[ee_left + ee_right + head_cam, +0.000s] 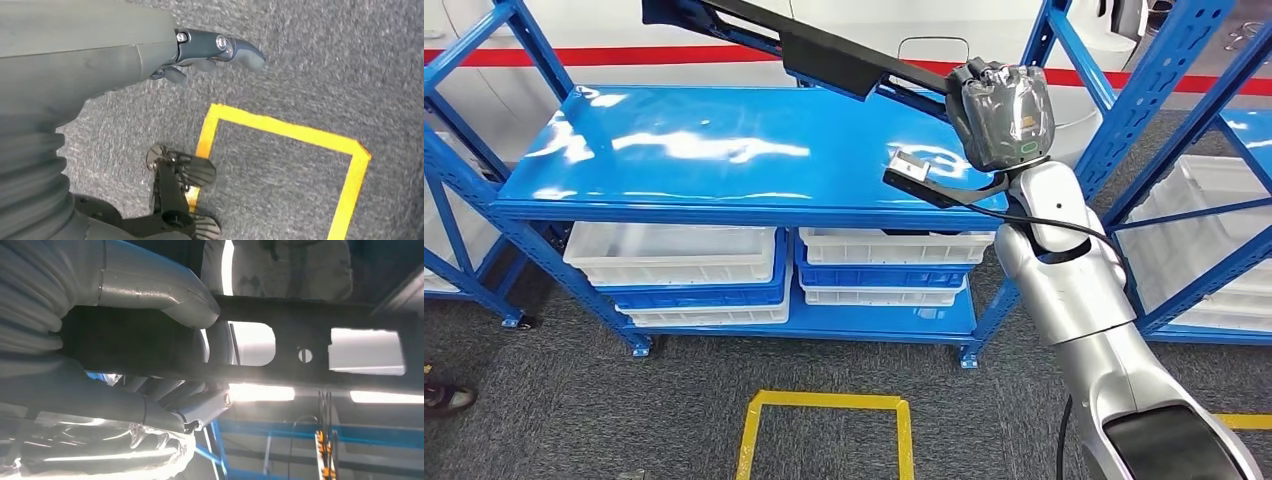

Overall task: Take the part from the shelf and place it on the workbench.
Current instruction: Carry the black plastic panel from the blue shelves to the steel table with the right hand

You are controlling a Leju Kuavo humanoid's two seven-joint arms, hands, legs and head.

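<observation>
Nearest, hanging low beside the body over grey carpet and a yellow taped square: left hand, fingers loosely extended with nothing in them, well apart from everything the task concerns

Further out, raised on the silver arm above the shelf deck: right hand, wrapped in clear plastic, thumb and fingers closed around the part. Long, black, flat bar with cut-out windows, stretching far to the hand's left and upward, the wrist camera's black mount poking out below the hand over the front edge of the blue shelf. Already lifted off the deck, not yet anywhere near a workbench

Beyond and below the hand: white bins stacked on the lower tier, blue uprights just to the hand's right

Likely trouble: gripped near one end, so the long overhang could lever the bar round in the grasp; slippery plastic over the hand adds to that. Swinging to turn away could clip the uprights

Head view gives part of the bar's length and its clearance over the shelf. Right wrist view gives the close wrap of thumb over the bar's top edge and fingers beneath, plus the slots and small hole, hidden from the head view by the back of the hand
</observation>
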